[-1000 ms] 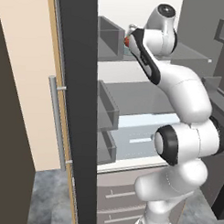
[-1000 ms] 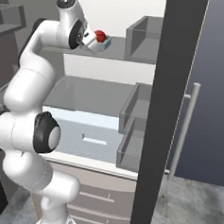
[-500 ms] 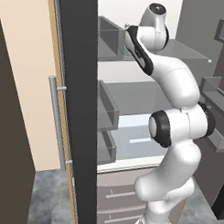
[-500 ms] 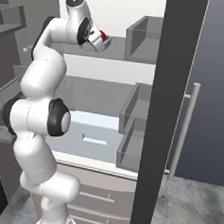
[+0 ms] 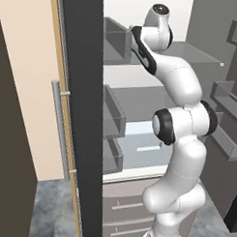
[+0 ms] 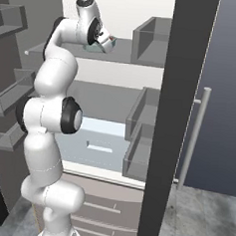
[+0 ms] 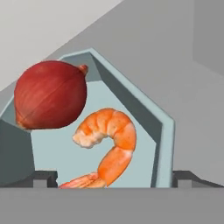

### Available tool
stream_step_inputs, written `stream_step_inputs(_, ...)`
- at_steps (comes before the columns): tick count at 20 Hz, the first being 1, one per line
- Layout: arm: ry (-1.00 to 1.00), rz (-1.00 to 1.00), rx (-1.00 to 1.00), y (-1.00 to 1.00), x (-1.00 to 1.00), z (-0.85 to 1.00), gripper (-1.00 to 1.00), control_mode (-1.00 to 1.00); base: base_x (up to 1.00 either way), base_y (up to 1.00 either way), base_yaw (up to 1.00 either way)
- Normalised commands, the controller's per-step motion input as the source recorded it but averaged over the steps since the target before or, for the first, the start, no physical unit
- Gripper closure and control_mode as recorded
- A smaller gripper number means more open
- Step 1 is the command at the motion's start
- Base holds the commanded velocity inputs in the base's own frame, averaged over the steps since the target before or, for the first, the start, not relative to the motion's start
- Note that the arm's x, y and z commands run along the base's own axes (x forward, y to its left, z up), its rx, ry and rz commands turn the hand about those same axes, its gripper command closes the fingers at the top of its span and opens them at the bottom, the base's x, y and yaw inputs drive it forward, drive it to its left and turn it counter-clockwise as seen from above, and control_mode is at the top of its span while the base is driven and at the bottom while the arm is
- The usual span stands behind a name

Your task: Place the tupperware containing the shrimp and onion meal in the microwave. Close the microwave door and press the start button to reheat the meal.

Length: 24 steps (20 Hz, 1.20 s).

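The tupperware (image 7: 164,131) sits on a grey shelf (image 7: 183,83) high inside an open fridge, right under the hand camera, its pale blue walls slanting up around a flat floor. Inside it, a glossy red onion (image 7: 50,95) lies against the far left wall, and a curled orange shrimp (image 7: 114,140) lies just beside it, nearer the camera. In the right base view the tupperware (image 6: 93,47) shows as a pale sliver at the end of the arm, with the onion (image 6: 113,39) a small red spot above it. The tool (image 7: 111,177) is at the near edge of the tray, its two dark tips (image 7: 186,177) low on either side; whether it grips the rim or is loose I cannot tell. The arm (image 5: 175,137) rises tall from the base and bends over to the top shelf (image 5: 190,53). A dark fridge door (image 5: 84,114) with a grey bar handle (image 5: 59,133) stands open at the left, and grey door bins (image 6: 143,137) line the right side.
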Motion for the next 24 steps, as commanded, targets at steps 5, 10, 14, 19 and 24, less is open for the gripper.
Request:
stream_step_inputs(5, 0.01, 0.00, 0.00, 0.00, 0.14, -0.31, -1.00, -1.00, 0.00, 0.00, 0.00)
stream_step_inputs(10, 0.03, 0.00, -0.01, 0.00, 0.02, -0.44, 1.00, -1.00, 0.00, 0.00, 0.00)
stream_step_inputs(14, 0.03, 0.00, 0.00, 0.00, 0.01, -0.40, 1.00, -1.00, 0.00, 0.00, 0.00)
stream_step_inputs(19, 0.03, 0.00, 0.00, 0.00, 0.05, -0.20, 1.00, -1.00, 0.00, 0.00, 0.00)
stream_step_inputs(24, 0.00, -0.01, 0.00, -0.01, 0.02, 0.00, 1.00, -1.00, 0.00, 0.00, 0.00)
